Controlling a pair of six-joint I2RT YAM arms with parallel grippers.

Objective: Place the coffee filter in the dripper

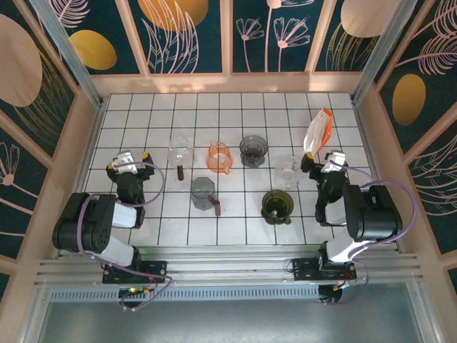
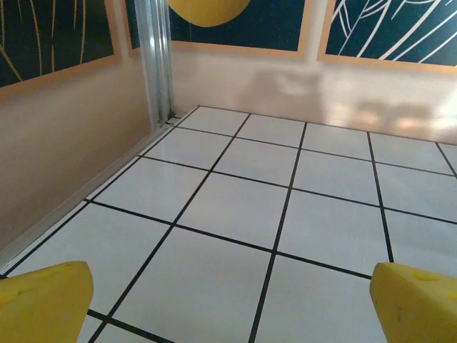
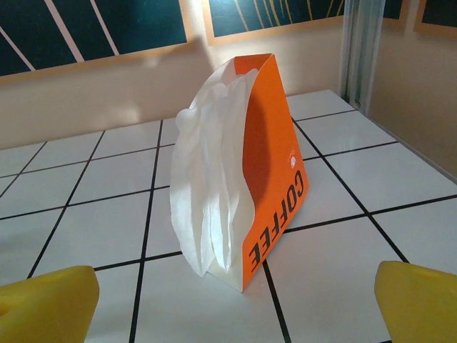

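Just ahead of the right gripper (image 3: 232,307), the filter pack (image 3: 275,179) is showing smooth orange card with a faint sheen. The coffee filters (image 3: 207,193) inside it are looking like thin, matt white paper, softly crinkled. That gripper's pads (image 3: 43,304) are looking matt yellow, plastic or rubber. Under the left gripper (image 2: 228,307), the table (image 2: 243,207) is gleaming with glossy white tiles and dark matt grout. Ahead and to its left, a post (image 2: 157,57) is shining like brushed metal. Off to the right gripper's left, the green dripper (image 1: 277,205), orange dripper (image 1: 219,156) and grey dripper (image 1: 253,148) are looking translucent and glossy, plastic or glass.
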